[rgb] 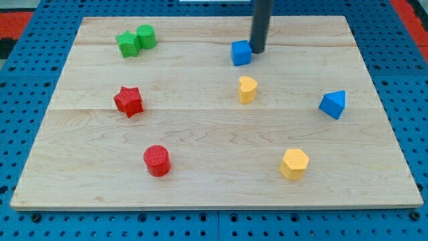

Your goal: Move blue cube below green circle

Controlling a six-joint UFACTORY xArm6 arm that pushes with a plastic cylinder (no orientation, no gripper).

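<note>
Pale maple-toned wooden board (214, 144): light tan, faint lengthwise grain, thin darker seams between planks. Blue pegboard surround (20, 221): bright blue, regular dark hole pattern; red patch at view's upper corners, possibly separate mat. Dark rod, my tip (257, 51): charcoal, near black, plain. Blue cube (241, 53): saturated blue. Blue wedge-like block (333, 104): same blue. Green circle block (146, 36) and green star block (127, 44): vivid green. Red star block (128, 101), red cylinder block (157, 161): bright red, cylinder top finely ridged. Yellow rounded block (247, 89), yellow hexagon block (293, 163): warm yellow.
</note>
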